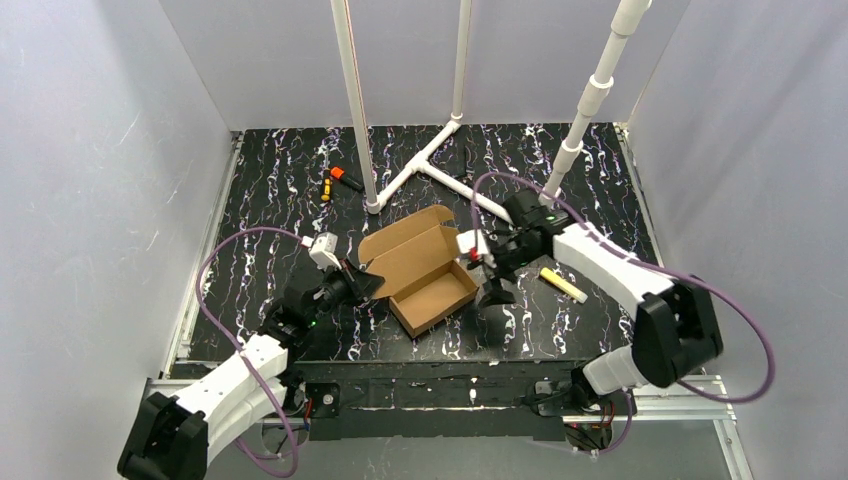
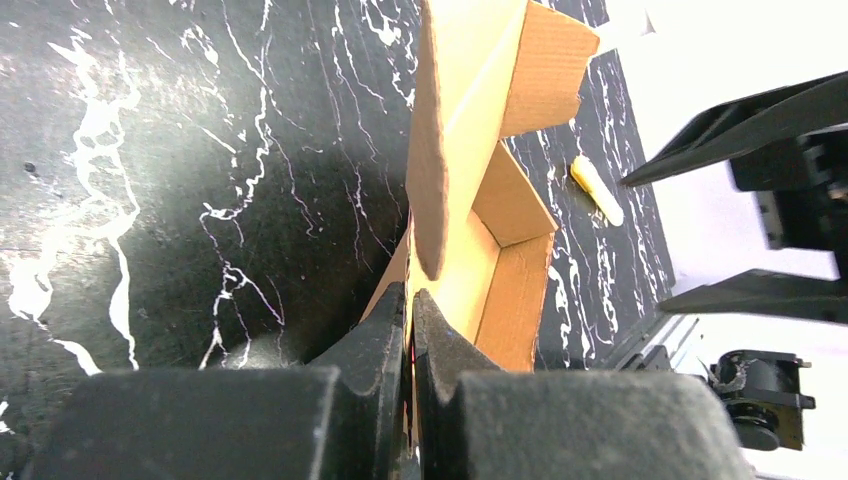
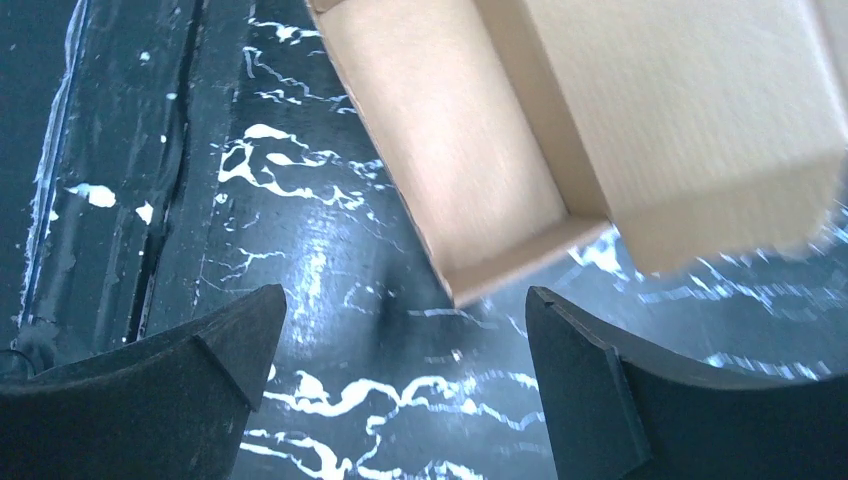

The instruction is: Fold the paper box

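The left jaws clamp one side edge of the paper box's open lid; the right jaws stand apart beside it.

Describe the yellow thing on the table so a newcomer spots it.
Find the black marbled table, then the open brown paper box at its middle. Just right of the box lies a pale yellow stick, unlike the orange-and-black pieces at the back left.

Probably lab: grey-walled enclosure (image 1: pixel 100 150), pipe frame (image 1: pixel 356 110).

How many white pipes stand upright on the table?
3. The left pipe stands behind the box; the middle pipe is at the far wall; the right pipe leans at far right. None looks hidden.
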Robot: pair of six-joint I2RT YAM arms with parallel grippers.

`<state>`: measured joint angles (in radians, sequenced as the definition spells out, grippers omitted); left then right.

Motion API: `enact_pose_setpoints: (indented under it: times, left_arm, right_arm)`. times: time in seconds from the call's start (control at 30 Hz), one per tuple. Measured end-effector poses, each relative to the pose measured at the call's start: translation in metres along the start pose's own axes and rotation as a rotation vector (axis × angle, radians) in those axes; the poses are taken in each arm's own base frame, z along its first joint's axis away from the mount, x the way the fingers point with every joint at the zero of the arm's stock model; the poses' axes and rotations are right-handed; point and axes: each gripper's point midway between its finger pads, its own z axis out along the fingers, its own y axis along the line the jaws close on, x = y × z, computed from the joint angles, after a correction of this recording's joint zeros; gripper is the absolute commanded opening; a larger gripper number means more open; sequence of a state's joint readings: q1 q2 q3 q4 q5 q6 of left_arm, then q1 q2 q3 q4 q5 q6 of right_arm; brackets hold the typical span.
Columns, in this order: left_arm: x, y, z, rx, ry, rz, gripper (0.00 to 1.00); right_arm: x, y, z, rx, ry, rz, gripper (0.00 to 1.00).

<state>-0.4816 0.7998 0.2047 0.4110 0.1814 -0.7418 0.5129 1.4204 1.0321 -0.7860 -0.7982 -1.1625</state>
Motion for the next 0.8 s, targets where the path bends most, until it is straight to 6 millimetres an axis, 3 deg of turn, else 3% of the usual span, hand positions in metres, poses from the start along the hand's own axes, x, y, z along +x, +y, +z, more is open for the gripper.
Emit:
enact_pose_setpoints:
  times: [0.13,0.27,0.4,0.57,0.67,0.8]
  left_arm:
    - [-0.005,0.003,-0.004,-0.019,-0.029,0.024,0.00]
    - [-0.007,0.009,-0.008,-0.051,-0.038,0.046,0.00]
    - [-0.007,0.014,-0.015,-0.095,-0.028,0.075,0.00]
    - [-0.020,0.009,-0.023,-0.122,-0.044,0.106,0.00]
    - [-0.021,0.010,-0.025,-0.137,-0.046,0.109,0.00]
    - [-0.018,0.014,-0.028,-0.153,-0.036,0.108,0.00]
  right_arm:
    - [0.004,-0.017,-0.044,0.159,-0.050,0.074,0.98]
    - [0.037,-0.038,-0.076,0.333,-0.017,0.203,0.98]
    - [0.078,-0.041,-0.089,0.430,0.084,0.334,0.98]
    - [0.131,-0.030,-0.101,0.540,0.205,0.502,0.98]
    - [0.152,-0.025,-0.112,0.607,0.272,0.557,0.97]
    - [0.163,-0.027,-0.122,0.653,0.333,0.566,0.93]
